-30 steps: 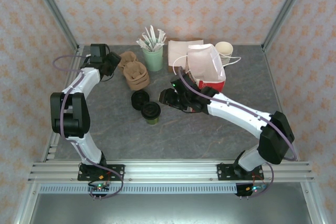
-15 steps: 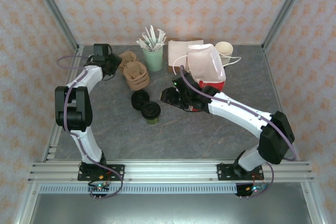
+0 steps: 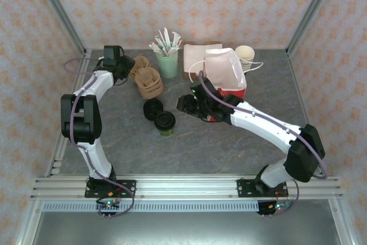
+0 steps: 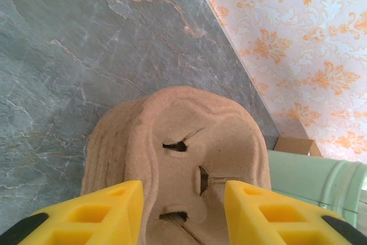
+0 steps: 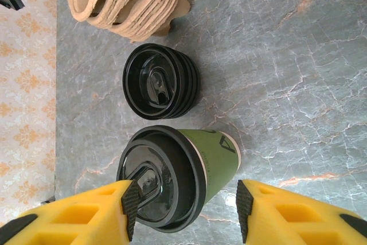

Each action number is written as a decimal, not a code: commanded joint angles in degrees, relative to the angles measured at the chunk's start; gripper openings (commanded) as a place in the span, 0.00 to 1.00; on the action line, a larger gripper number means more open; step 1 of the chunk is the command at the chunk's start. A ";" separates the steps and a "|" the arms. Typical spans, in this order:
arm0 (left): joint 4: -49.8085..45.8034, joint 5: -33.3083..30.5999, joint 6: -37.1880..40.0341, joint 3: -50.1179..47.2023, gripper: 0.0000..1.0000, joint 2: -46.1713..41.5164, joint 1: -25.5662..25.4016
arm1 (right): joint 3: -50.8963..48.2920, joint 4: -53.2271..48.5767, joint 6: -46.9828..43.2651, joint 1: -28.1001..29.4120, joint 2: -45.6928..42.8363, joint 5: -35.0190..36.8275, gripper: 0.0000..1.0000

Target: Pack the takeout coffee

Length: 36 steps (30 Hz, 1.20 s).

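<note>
left pincer (image 4: 183, 194): fingers apart above cardboard tray stack (image 4: 178, 119), not gripping it | coffee cup (image 5: 172, 183): olive-green sides, black lid; upright, long axis vertical, lid up; middle of tabletop (image 3: 189, 148), just beside loose lids (image 5: 162, 80) | right pincer (image 5: 184, 206): fingers apart, cup just ahead, unheld

A stack of brown pulp cup carriers (image 4: 178, 142) stands on the grey marbled tabletop (image 4: 69, 44). The left hand (image 4: 182, 202) is at the near end of the stack. Its two yellow fingers (image 4: 103, 213) stand apart, both over the stack, and they do not press it. Just right of the stack is a pale green cup (image 4: 321, 187), and behind the cup a corner of cardboard (image 4: 297, 144). Beyond the stack, toward the right, rises a wall with orange ornaments (image 4: 298, 44).
</note>
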 commanded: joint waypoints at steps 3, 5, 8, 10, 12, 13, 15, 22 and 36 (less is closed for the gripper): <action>-2.47 -4.34 0.16 0.25 0.46 -1.33 -0.20 | -1.43 -0.54 -0.21 -0.32 -1.84 1.55 0.51; -2.63 -4.23 0.01 0.13 0.46 -1.27 -0.24 | -1.54 -0.45 -0.12 -0.32 -2.00 1.68 0.51; -1.65 -2.97 -0.32 -0.09 0.46 -0.87 -0.32 | -1.66 -0.36 -0.02 -0.32 -2.01 1.60 0.51; -0.95 -2.24 -0.61 -0.16 0.46 -0.65 -0.41 | -1.71 -0.32 0.03 -0.32 -2.14 1.60 0.51; -1.20 -2.44 -0.55 0.06 0.45 -0.65 -0.54 | -1.93 -0.19 0.10 -0.31 -2.36 1.68 0.51; -1.44 -2.54 -0.59 0.18 0.45 -0.61 -0.67 | -1.97 -0.20 0.13 -0.32 -2.40 1.69 0.51; -1.45 -2.46 -0.63 0.33 0.45 -0.48 -0.81 | -2.20 -0.10 0.19 -0.32 -2.57 1.78 0.51; -1.78 -2.55 -0.75 0.72 0.46 0.22 -1.37 | -2.84 0.08 0.50 -0.32 -2.99 1.78 0.51; -5.80 -6.57 0.26 -0.22 0.46 -1.60 -1.81 | -3.30 0.08 0.62 -0.32 -3.46 2.04 0.51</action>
